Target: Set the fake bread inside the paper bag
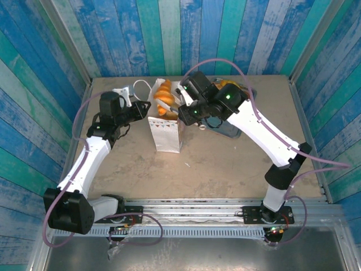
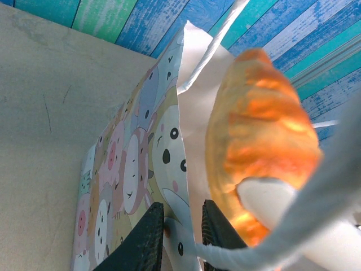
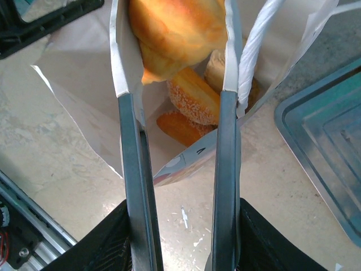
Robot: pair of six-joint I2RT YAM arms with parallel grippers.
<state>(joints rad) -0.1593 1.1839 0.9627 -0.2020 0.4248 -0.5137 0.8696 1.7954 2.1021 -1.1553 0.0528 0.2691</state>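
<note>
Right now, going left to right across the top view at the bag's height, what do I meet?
First the left hand → paper bag, its wall pinched by that hand, fake bread inside → right hand holding the tongs → grey tray.

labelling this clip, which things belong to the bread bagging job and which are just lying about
Job: fake bread, paper bag, tongs, left tool pinching the bag wall, right tool holding the tongs.
Lying about: grey tray.
</note>
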